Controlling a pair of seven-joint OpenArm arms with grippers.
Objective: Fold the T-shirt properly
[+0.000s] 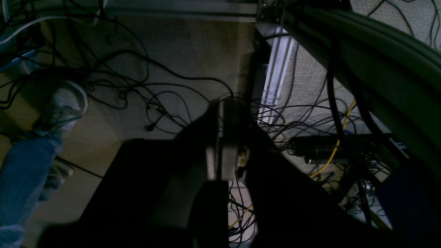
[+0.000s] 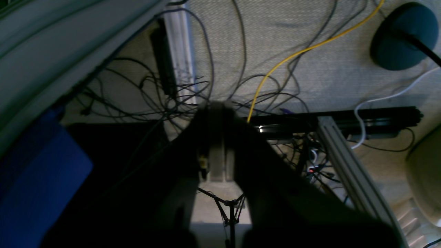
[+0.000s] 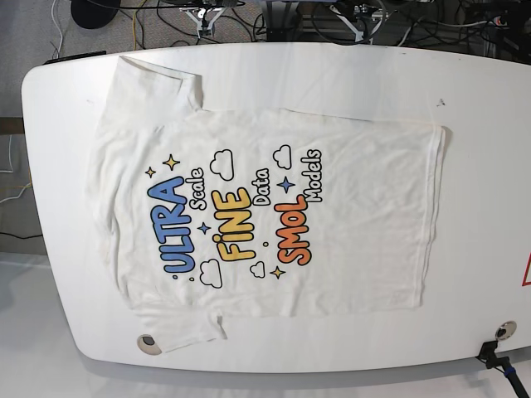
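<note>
I see the shirt (image 3: pixel 265 220) lying flat, print up, on the table (image 3: pixel 481 166), collar end at the base view's left, hem at its right, cables (image 3: pixel 398 25) behind the table.

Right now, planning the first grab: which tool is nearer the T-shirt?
Cannot tell. Neither arm shows over the table with the T-shirt. The left tool and right tool each hang over the floor, with no shirt in their views.

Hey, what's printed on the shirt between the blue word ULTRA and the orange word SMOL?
In the base view, the yellow word "FINE" sits between blue "ULTRA" and orange "SMOL" on the white T-shirt, with small grey "Scale" and "Data" beside them.
</note>
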